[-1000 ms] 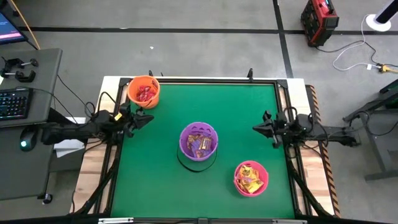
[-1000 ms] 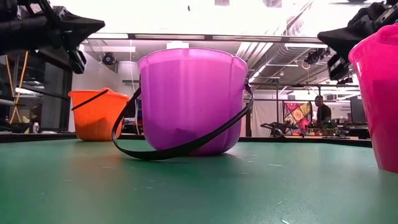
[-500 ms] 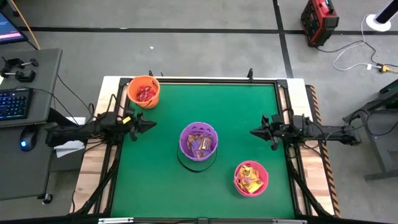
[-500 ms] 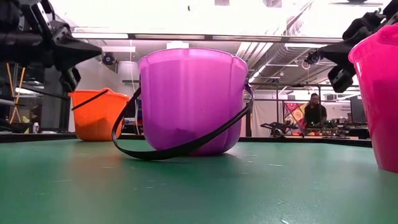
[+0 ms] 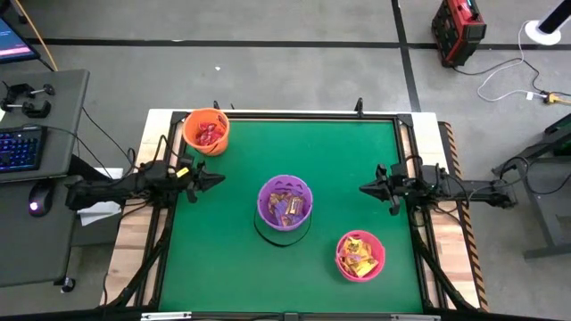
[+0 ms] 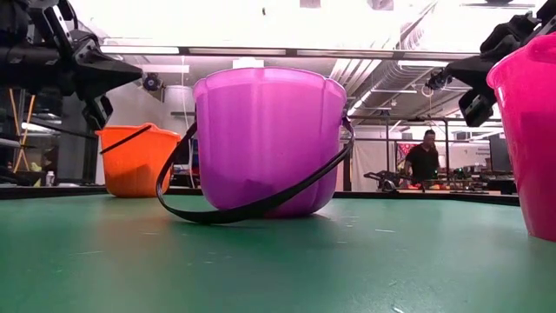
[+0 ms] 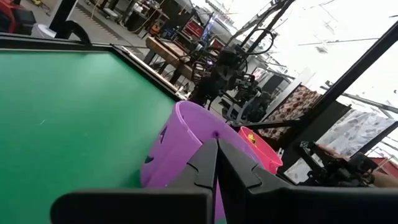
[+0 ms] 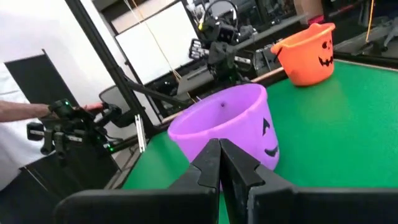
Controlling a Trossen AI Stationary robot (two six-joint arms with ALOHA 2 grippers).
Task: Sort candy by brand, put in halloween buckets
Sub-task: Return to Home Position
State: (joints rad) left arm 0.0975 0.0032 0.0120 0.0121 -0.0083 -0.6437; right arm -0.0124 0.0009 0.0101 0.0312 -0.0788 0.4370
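Note:
Three halloween buckets stand on their bases on the green mat (image 5: 339, 152). The orange one (image 5: 206, 131) at the far left holds red candy. The purple one (image 5: 285, 201) in the middle holds purple and orange candy (image 5: 286, 207), and its black handle (image 6: 252, 204) lies down on the mat. The pink one (image 5: 360, 254) at the near right holds yellow candy (image 5: 359, 257). My left gripper (image 5: 219, 178) hovers shut and level over the mat's left edge. My right gripper (image 5: 362, 188) hovers shut and level over the right edge. Both point at the purple bucket (image 7: 186, 143) (image 8: 230, 121) and hold nothing.
A black frame rail (image 5: 294, 116) runs around the mat. A desk with a keyboard (image 5: 20, 147) stands left of the table. A person (image 6: 426, 161) stands far off in the room behind. Bare mat lies between the buckets and both grippers.
My left gripper has sunk and tipped from slanting upward to level, staying shut over the mat's left edge. My right gripper's tip has dipped a little. The buckets have not moved.

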